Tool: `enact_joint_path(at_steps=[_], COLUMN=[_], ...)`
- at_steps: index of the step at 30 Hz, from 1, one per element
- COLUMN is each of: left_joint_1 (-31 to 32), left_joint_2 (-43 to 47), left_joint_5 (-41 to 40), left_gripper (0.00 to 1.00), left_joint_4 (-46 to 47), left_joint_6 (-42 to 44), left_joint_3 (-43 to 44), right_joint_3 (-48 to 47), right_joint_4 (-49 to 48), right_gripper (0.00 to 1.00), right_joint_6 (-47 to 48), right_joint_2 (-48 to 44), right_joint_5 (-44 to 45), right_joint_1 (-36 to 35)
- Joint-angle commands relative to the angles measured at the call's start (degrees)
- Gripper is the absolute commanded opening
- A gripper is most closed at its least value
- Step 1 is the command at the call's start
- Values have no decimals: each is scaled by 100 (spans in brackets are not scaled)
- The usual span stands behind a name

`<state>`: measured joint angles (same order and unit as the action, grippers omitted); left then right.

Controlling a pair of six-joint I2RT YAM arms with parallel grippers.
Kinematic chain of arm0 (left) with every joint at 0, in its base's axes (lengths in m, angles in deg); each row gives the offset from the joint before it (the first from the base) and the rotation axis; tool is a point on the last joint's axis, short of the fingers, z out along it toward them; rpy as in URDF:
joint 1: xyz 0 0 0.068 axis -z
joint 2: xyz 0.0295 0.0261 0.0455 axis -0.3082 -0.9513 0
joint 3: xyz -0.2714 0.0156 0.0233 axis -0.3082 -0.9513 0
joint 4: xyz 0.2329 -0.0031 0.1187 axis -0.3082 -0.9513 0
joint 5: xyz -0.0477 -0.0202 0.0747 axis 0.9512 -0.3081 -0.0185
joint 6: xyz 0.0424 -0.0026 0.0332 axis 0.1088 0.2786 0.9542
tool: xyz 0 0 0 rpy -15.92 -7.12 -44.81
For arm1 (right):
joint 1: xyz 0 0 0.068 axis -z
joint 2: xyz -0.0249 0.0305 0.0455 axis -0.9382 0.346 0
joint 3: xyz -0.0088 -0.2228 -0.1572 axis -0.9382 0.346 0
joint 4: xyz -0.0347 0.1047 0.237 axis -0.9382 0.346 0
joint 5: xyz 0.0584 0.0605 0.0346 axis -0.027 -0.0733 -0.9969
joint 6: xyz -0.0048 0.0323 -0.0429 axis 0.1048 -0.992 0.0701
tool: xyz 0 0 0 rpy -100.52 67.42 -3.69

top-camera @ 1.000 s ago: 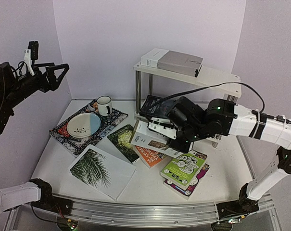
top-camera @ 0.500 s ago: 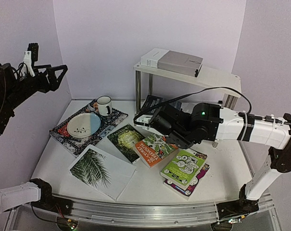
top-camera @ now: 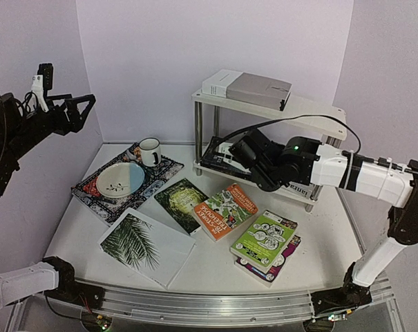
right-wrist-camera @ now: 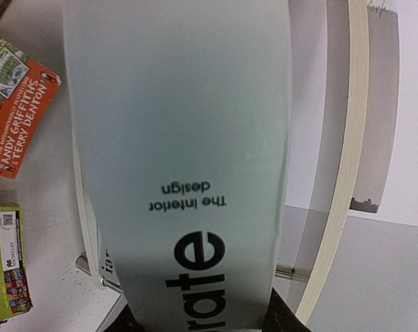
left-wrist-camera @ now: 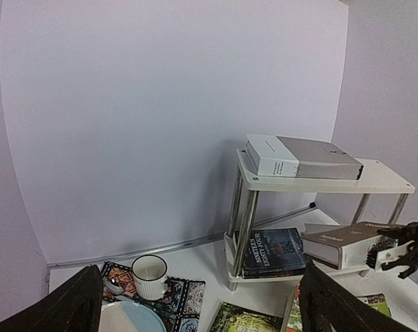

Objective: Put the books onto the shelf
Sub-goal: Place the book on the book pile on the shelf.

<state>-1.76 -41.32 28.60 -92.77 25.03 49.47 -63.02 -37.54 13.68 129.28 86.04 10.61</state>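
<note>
My right gripper (top-camera: 242, 153) is shut on a thick grey book (left-wrist-camera: 340, 245) lettered "The interior design" (right-wrist-camera: 177, 138) and holds it level at the front of the shelf's (top-camera: 312, 112) lower tier. A dark blue book (left-wrist-camera: 278, 250) lies on that tier's left side. On the top board rests a grey and white book (top-camera: 253, 88). On the table lie the white palm-leaf book (top-camera: 145, 242), a dark green one (top-camera: 181, 203), an orange one (top-camera: 226, 209) and a lime green one (top-camera: 264, 239) on top of a magenta one (top-camera: 289, 252). My left gripper (top-camera: 83, 108) hangs open high at the far left, well away from the books.
A patterned placemat (top-camera: 160, 173) at the back left carries a plate (top-camera: 120, 179) and a white mug (top-camera: 150, 151). The shelf's metal legs (top-camera: 197, 135) stand beside the held book. Walls close the left, back and right sides.
My right arm has carried the grey book back and up from above the orange book to the shelf's lower tier, uncovering the orange book. My left arm has barely moved.
</note>
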Motion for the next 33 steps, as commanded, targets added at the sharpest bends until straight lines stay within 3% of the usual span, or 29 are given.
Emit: enact_joint_path(at_steps=[1, 5, 8, 16, 24, 33], left_joint_1=[-7, -10, -10, -4, -10, -7], left_joint_2=[88, 59, 67, 142, 129, 17], left_joint_5=[91, 188, 227, 243, 345, 453], left_gripper=[100, 100, 99, 100, 100, 99], left_joint_4=[40, 48, 49, 67, 103, 232], left_joint_6=[-72, -127, -164, -220, -250, -280], left_joint_3=[-8, -9, -11, -108, -163, -245], right_joint_3=[184, 611, 1076, 1522, 1828, 2282], right_joint_4=[-714, -1721, -3020, -4539, -4684, -4877], right_gripper=[3, 3, 3, 3, 4, 4], right_joint_6=[-107, 417, 1153, 1819, 1839, 1900], right_joint_2=[-64, 47, 70, 212, 369, 445], right_joint_5=[367, 286, 242, -244, -695, -640], right_joint_1=[361, 725, 1023, 1835, 2473, 2715])
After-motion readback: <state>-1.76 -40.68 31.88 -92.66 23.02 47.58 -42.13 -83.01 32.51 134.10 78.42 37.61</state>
